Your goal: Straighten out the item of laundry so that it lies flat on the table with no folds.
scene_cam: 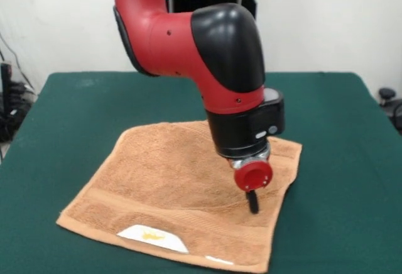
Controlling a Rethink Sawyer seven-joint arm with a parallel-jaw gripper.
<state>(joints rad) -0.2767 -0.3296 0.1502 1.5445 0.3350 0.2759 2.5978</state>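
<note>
Hand is pressing down onto the towel, which is lying nearly flat on the table; whether its fingers are apart is unclear. Dragging gently outward should be smoothing the remaining ripple near the right edge.

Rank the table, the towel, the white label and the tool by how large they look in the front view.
1. table
2. towel
3. white label
4. tool

The last two are unsure: only the tool's dark tip shows below the red wrist, and the label lies nearer the camera.
</note>
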